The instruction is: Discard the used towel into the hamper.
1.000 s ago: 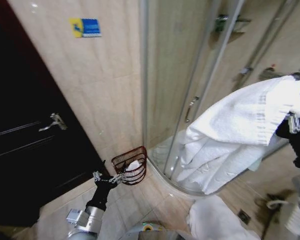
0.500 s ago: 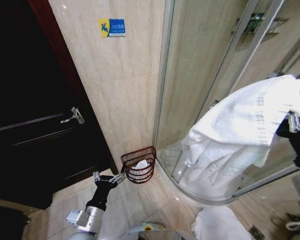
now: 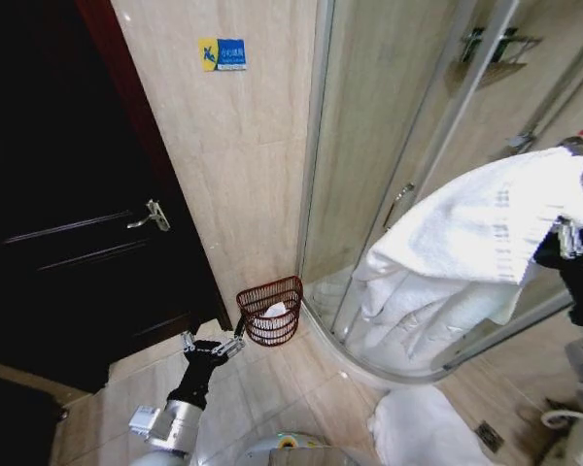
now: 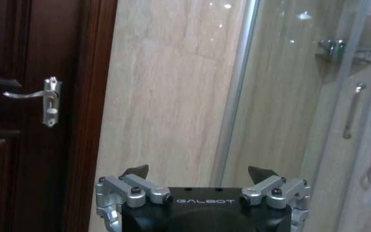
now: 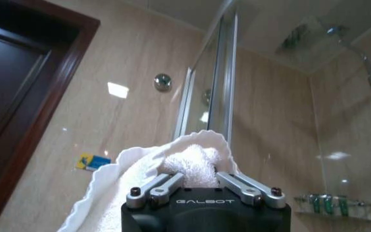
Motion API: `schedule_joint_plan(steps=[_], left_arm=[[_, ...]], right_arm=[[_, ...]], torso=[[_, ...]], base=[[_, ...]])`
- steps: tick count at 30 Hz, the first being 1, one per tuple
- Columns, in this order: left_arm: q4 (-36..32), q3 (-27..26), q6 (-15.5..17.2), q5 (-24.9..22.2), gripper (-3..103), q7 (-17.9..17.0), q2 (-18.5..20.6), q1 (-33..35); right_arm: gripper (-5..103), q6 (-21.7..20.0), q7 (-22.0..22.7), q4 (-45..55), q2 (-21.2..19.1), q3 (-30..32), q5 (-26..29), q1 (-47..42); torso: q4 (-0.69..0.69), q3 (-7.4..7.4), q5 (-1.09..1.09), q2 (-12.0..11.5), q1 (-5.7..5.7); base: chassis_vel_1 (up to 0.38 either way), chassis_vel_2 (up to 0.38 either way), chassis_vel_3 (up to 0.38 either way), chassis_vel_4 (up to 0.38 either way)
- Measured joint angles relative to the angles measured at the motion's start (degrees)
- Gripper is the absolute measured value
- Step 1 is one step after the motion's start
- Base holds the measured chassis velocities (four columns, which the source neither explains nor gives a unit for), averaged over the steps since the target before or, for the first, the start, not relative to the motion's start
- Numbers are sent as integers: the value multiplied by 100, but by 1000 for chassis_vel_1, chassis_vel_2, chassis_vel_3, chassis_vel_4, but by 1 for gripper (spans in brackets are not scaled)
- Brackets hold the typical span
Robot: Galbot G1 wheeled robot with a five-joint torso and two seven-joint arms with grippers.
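Observation:
A large white towel hangs in folds from my right gripper at the right of the head view. In the right wrist view that gripper is shut on a bunch of the towel. The hamper, a small reddish-brown openwork basket with something white inside, stands on the floor against the wall beside the shower enclosure. My left gripper hovers low, just short of the hamper and to its left, open and empty, as the left wrist view confirms.
A dark wooden door with a metal handle is on the left. A curved glass shower enclosure rises behind the towel. More white cloth lies on the tiled floor at lower right, near a floor drain.
The head camera has swung, so door and hamper sit differently in the picture. The towel still hangs from my right gripper and the left arm holds the same pose.

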Motion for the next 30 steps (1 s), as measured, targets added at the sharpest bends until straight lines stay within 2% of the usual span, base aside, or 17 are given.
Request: schedule_joint_plan(steps=[2, 5, 7, 10, 12, 30], left_arm=[[0, 0, 0, 0, 100, 0, 0, 0], [0, 0, 0, 0, 100, 0, 0, 0], [0, 0, 0, 0, 100, 0, 1, -2], [0, 0, 0, 0, 100, 0, 0, -1], [0, 0, 0, 0, 100, 0, 0, -2], [0, 0, 0, 0, 100, 0, 0, -1]], right_arm=[[4, 12, -3, 1, 2, -1, -1, 2], [4, 12, -3, 0, 3, -3, -2, 4], [4, 13, -4, 0, 4, -20, -5, 13], [4, 14, -4, 0, -1, -23, -7, 22], [4, 14, -4, 0, -8, -24, -7, 24], [4, 30, -6, -1, 36, -38, -29, 6]], torso=[[1, 1, -7, -1, 2], [1, 2, 2, -3, 4], [1, 5, -5, -7, 12], [3, 5, 1, -7, 13], [2, 5, -4, -8, 14], [2, 3, -2, -6, 8]], base=[[60, -56, -69, 40], [0, -28, -38, -16], [-50, 48, 67, -44], [-50, 73, 54, -54], [-20, 23, 34, -22], [59, 43, 49, 54]])
